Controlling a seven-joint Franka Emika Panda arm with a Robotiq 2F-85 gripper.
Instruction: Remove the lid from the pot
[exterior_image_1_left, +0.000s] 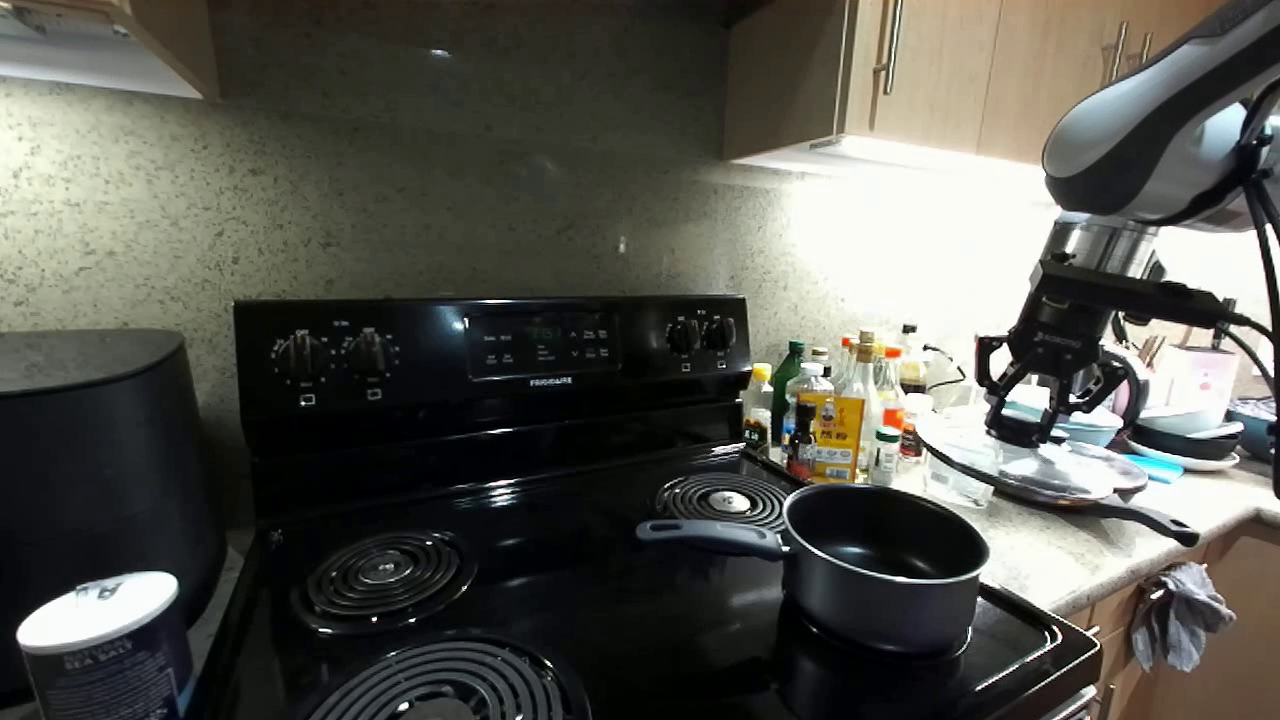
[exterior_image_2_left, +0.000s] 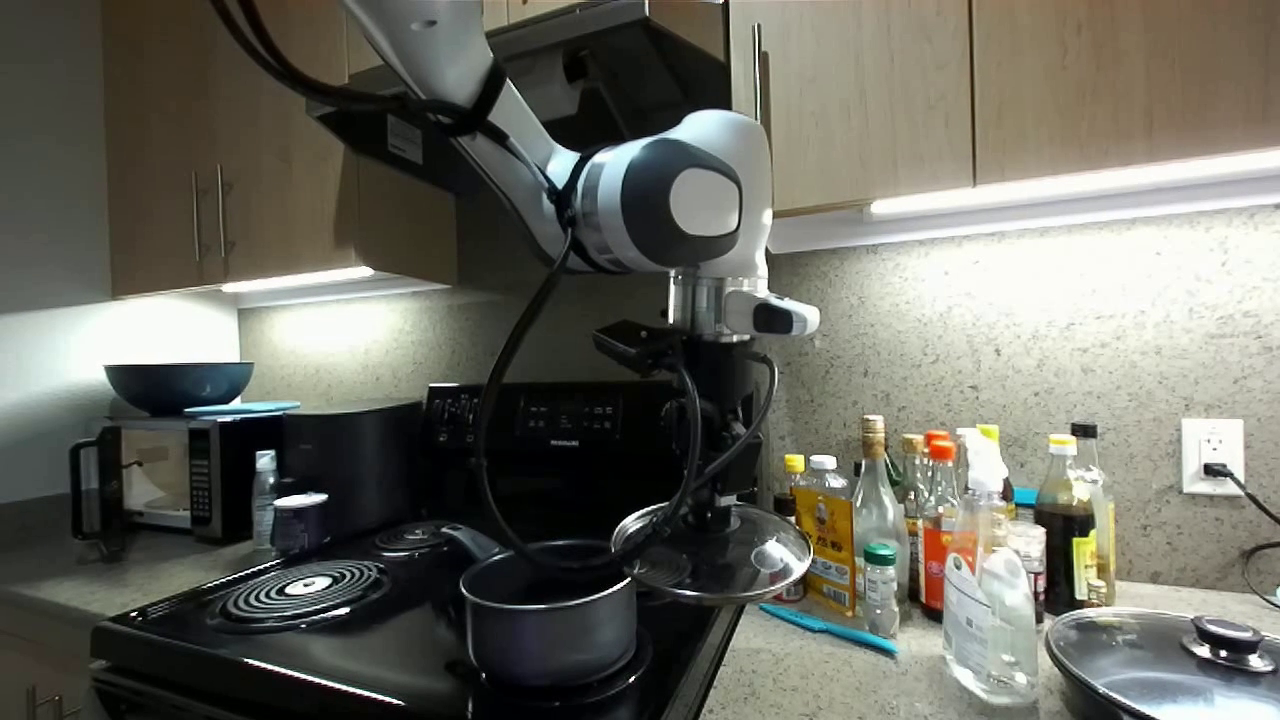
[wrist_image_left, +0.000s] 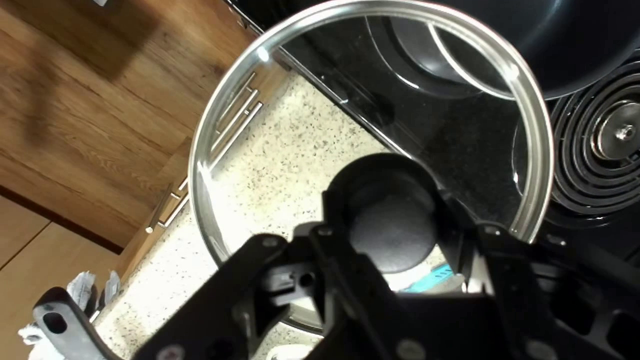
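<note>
The clear glass lid (exterior_image_1_left: 962, 447) has a shiny metal rim and a dark knob (wrist_image_left: 395, 232). My gripper (exterior_image_1_left: 1025, 425) is shut on the knob, with one finger on each side of it in the wrist view (wrist_image_left: 387, 212). The lid hangs in the air beside the pot, a little tilted, as an exterior view shows (exterior_image_2_left: 750, 560). The dark grey pot (exterior_image_1_left: 880, 605) stands uncovered on the stove's front burner, its handle pointing across the stove. It also shows in an exterior view (exterior_image_2_left: 550, 630) and at the upper right of the wrist view (wrist_image_left: 570, 45).
Bottles and a yellow box (exterior_image_2_left: 828, 535) stand on the counter by the wall. A spray bottle (exterior_image_2_left: 985, 610) and a pan with its own glass lid (exterior_image_2_left: 1130, 650) stand nearer. A blue utensil (exterior_image_2_left: 830, 627) lies on the counter. Wall cabinets (exterior_image_1_left: 930, 70) hang above.
</note>
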